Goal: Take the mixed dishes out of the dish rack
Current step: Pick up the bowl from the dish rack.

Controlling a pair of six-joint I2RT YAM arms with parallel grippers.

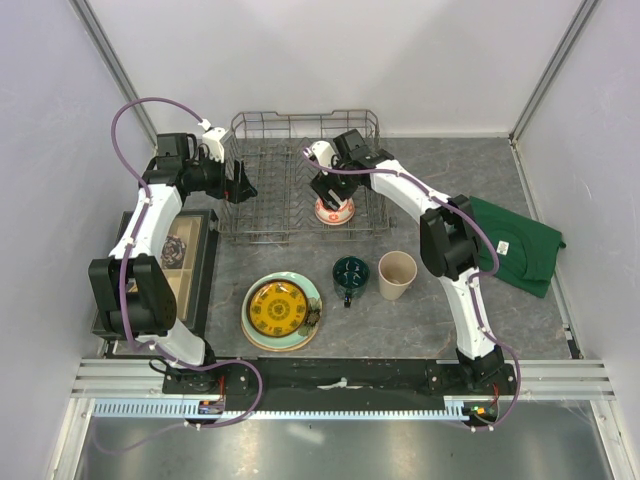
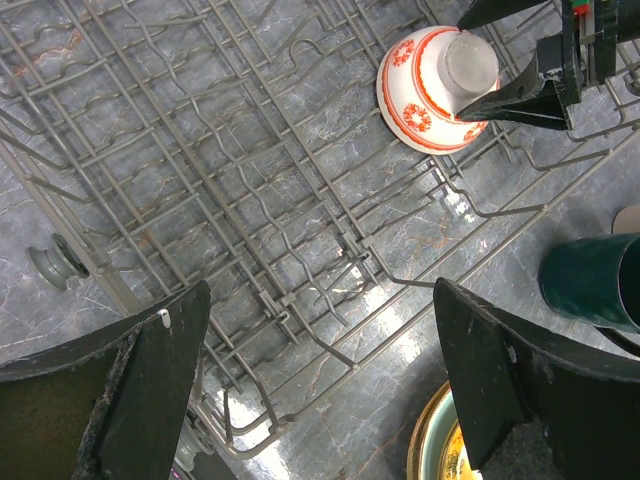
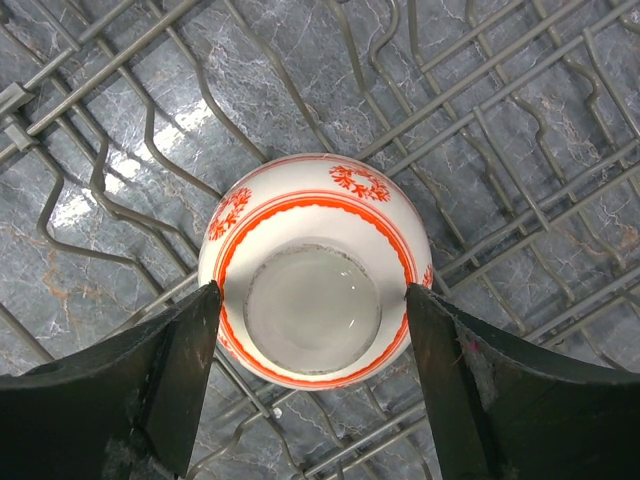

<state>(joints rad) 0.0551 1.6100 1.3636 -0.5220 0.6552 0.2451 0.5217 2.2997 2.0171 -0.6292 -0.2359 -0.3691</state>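
Note:
A red-and-white patterned bowl [image 1: 334,210] [image 3: 315,270] sits upside down on the wires of the grey dish rack [image 1: 262,215] [image 3: 500,130], near its front right. My right gripper [image 1: 333,196] [image 3: 312,300] hangs straight over the bowl [image 2: 435,85], open. Its two fingers straddle the bowl's sides with the tips close against it. My left gripper [image 1: 245,185] [image 2: 320,320] is open and holds nothing, above the rack's [image 2: 200,150] front-left part.
On the table in front of the rack stand a dark green mug [image 1: 350,272] [image 2: 590,280] and a tall beige cup [image 1: 396,274]. A yellow plate [image 1: 280,308] lies on a pale-green plate [image 1: 250,322]. A dark-framed tray [image 1: 197,270] lies at the left and a green cloth [image 1: 515,245] at the right.

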